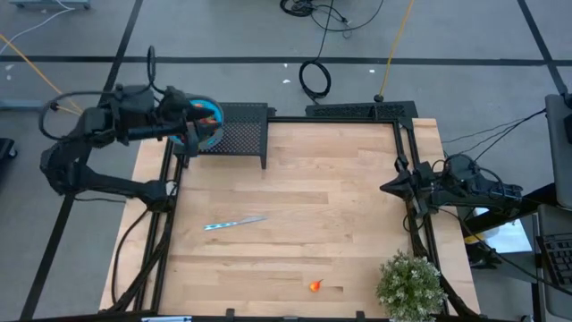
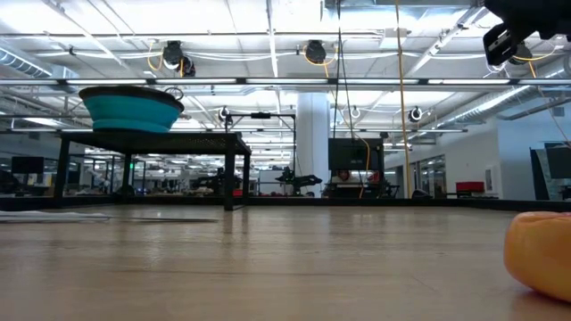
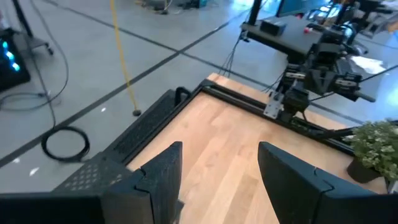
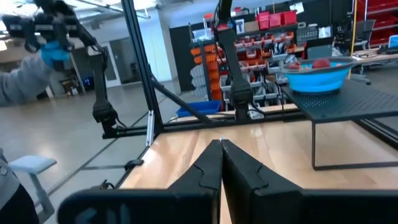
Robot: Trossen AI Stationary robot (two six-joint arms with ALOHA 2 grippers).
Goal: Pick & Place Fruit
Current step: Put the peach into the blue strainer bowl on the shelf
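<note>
High view is showing the left gripper [image 1: 189, 134] hanging over the blue bowl [image 1: 207, 122], which is sitting on a black mesh stand [image 1: 241, 134] at the far left corner of the wooden table [image 1: 295, 215]. Left wrist view has its two dark fingers [image 3: 163, 171] standing apart with nothing between them, so it's released and empty.

The right gripper [image 1: 390, 188] is waiting at the right edge of the table, pointing inward, and in its own wrist view the gripper [image 4: 221, 163] is clenched tight with the fingers pressing together on nothing.

Fruit-wise, some pieces are lying in the bowl: right wrist view is showing dark red ones [image 4: 320, 63] peeking over the rim, and from above there's orange showing inside too. One small orange fruit [image 1: 315, 286] is sitting alone near the front edge of the table, well apart from both arms; low view is catching it up close at the right edge [image 2: 540, 250].

A silver knife [image 1: 234, 223] is lying flat mid-table, and a potted plant [image 1: 410, 284] is standing at the front right corner.
</note>
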